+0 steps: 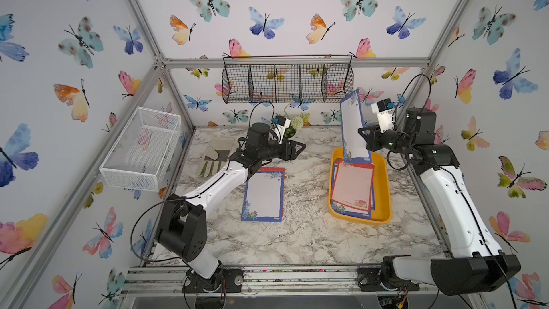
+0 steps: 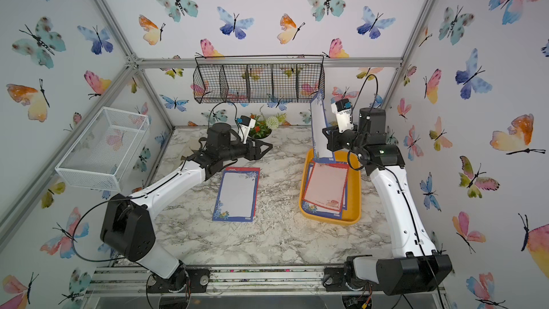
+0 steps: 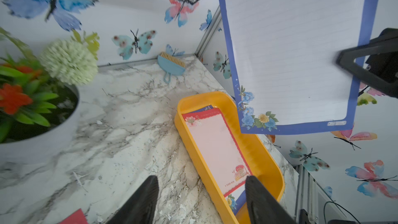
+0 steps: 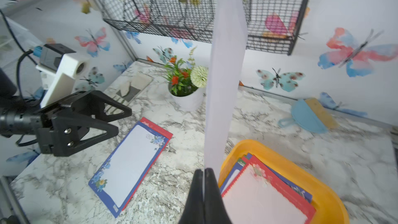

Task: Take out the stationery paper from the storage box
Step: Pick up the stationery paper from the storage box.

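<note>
storage box [image 1: 383, 191]: far end hidden behind held sheet [image 1: 352, 126]. Stationery paper stack [image 1: 352, 187] inside, red-bordered on top, count unreadable. Right gripper [image 4: 203, 172] pinched on held sheet's edge, above box. Left gripper [image 3: 201, 179] spread, empty, left of box.

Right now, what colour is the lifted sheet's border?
Blue, on the lifted sheet; clearest in left wrist view.

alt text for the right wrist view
The shut right gripper pinches a pale sheet upright by the yellow storage box, which holds more bordered sheets. Two sheets lie stacked on the marble table near the open left gripper.
</note>
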